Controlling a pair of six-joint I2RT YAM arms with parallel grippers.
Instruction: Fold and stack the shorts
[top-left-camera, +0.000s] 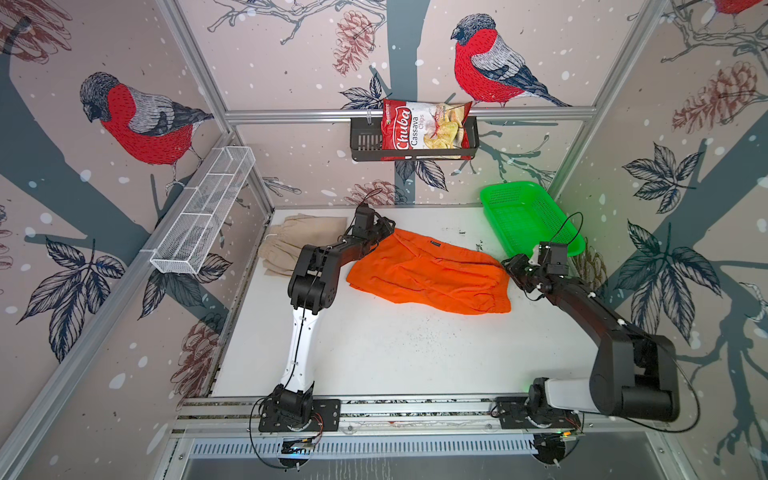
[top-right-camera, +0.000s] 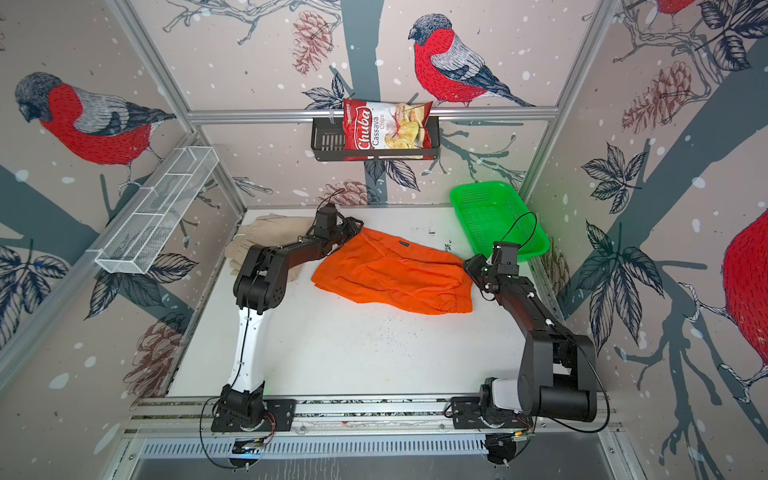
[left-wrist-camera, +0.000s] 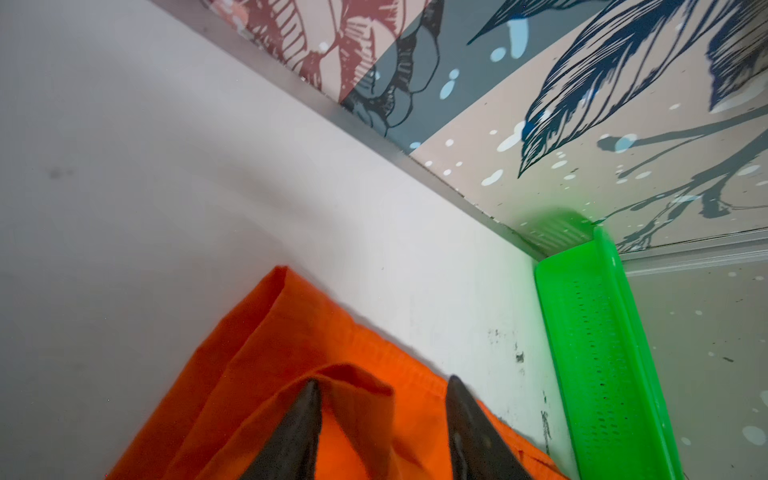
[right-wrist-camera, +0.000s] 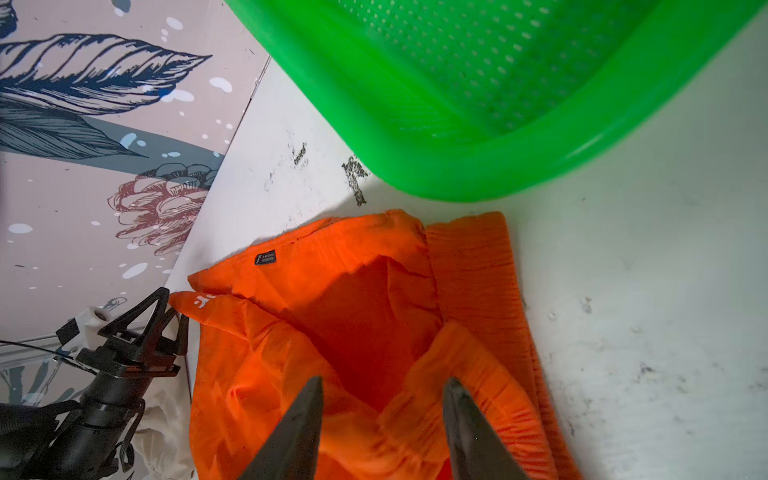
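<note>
The right hand (right-wrist-camera: 384, 380) has its two dark fingers (right-wrist-camera: 299, 428) spread apart above the orange shorts (right-wrist-camera: 332, 299). A gathered waistband fold (right-wrist-camera: 465, 374) rises between them, not pinched. The shorts lie rumpled on the white table (right-wrist-camera: 644, 291). They bear a small black label (right-wrist-camera: 265, 257) and a white logo (right-wrist-camera: 201, 300) at the corner where the left hand (right-wrist-camera: 172, 307) sits. A green basket (right-wrist-camera: 457, 183) stands near their far edge. Beige cloth (right-wrist-camera: 166, 436) shows beneath the left arm (right-wrist-camera: 95, 407).
</note>
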